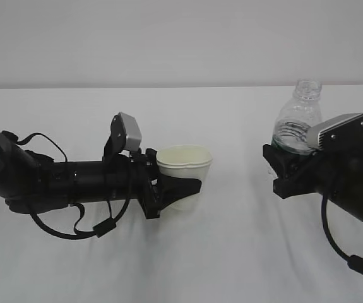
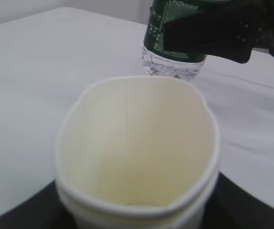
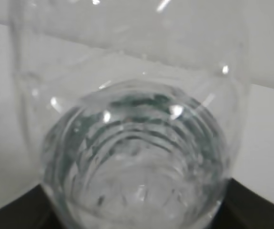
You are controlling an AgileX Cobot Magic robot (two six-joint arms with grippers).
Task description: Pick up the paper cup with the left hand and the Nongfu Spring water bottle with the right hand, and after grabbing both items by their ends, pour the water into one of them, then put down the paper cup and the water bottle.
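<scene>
Both held — paper cup (image 1: 184,165) in left tool (image 1: 180,187), bottle (image 1: 298,123) in right tool (image 1: 281,169).

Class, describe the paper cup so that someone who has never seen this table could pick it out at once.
Start at the white table and follow the black arm on the left to its pincer. Clamped there, upright and open-mouthed, is the paper cup. It is off-white, opaque and short with a rolled rim, unlike the taller clear water bottle held on the right.

The paper cup (image 1: 184,165) looks matt off-white with a smooth rolled rim, the Nongfu Spring water bottle (image 1: 298,123) is clear, glossy ribbed plastic with a dark green label, and the table (image 1: 232,252) looks matt white.
</scene>
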